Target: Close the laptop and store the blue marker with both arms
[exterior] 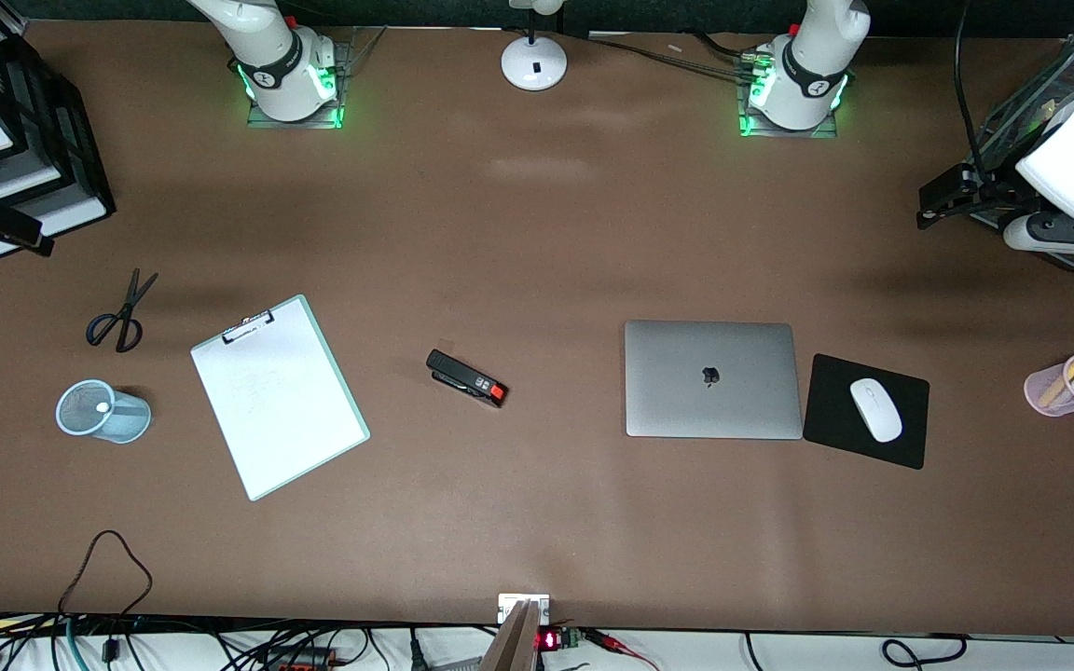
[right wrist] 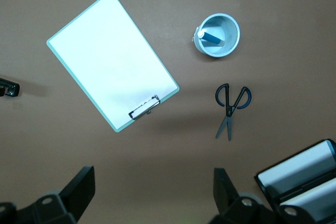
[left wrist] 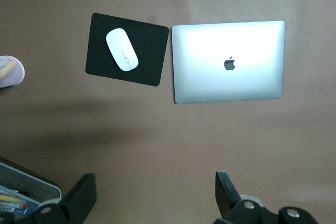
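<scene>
The laptop (exterior: 712, 379) lies shut on the table, silver lid up with the dark apple logo showing; it also shows in the left wrist view (left wrist: 228, 61). The blue marker (right wrist: 212, 37) stands inside a pale blue mesh cup (exterior: 103, 411) at the right arm's end of the table, its whitish end up. My left gripper (left wrist: 156, 192) is open and empty, high over bare table near the left arm's end. My right gripper (right wrist: 152, 190) is open and empty, high over bare table near the right arm's end. Both arms wait drawn back.
A white clipboard (exterior: 280, 395), black scissors (exterior: 122, 312) and a black stapler (exterior: 466, 377) lie toward the right arm's end. A white mouse (exterior: 875, 409) on a black pad sits beside the laptop. A pink pen cup (exterior: 1071, 382) and stacked trays (exterior: 24, 140) stand at the table's ends.
</scene>
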Tool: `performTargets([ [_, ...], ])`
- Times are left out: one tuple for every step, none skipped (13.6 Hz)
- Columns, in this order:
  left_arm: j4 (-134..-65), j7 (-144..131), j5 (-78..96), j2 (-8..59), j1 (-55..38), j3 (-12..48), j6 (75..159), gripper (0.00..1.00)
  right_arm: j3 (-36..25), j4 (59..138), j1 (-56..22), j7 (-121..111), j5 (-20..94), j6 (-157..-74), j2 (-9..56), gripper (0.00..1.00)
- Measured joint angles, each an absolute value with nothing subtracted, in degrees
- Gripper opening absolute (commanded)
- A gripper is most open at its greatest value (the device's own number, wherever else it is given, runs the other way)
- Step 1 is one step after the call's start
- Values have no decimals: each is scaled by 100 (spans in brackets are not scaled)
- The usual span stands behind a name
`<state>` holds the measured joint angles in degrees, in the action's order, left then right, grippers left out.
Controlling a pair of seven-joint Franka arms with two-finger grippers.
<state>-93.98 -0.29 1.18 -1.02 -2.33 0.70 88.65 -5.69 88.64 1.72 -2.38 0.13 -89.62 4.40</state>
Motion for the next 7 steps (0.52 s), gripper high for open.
performTargets([
  [-9398,-29,118,-102,-233,70,8865,100,-556,8866,172,-239,13,-8941,415,100],
  [-9398,-29,118,-102,-233,70,8865,100,-534,8870,171,-239,13,-8932,406,100],
  [-9398,-29,118,-102,-233,70,8865,100,-512,8875,165,-238,13,-8930,406,100],
  [-9398,-29,118,-102,-233,71,8865,100,-494,8881,161,-237,13,-8930,406,100],
  [-9398,-29,118,-102,-233,70,8865,100,-482,8881,159,-237,13,-8931,405,100],
  [-9398,-29,118,-102,-233,70,8865,100,-478,8881,159,-237,13,-8931,402,100],
  [-9398,-29,118,-102,-233,70,8865,100,-478,8881,159,-237,13,-8931,399,100],
])
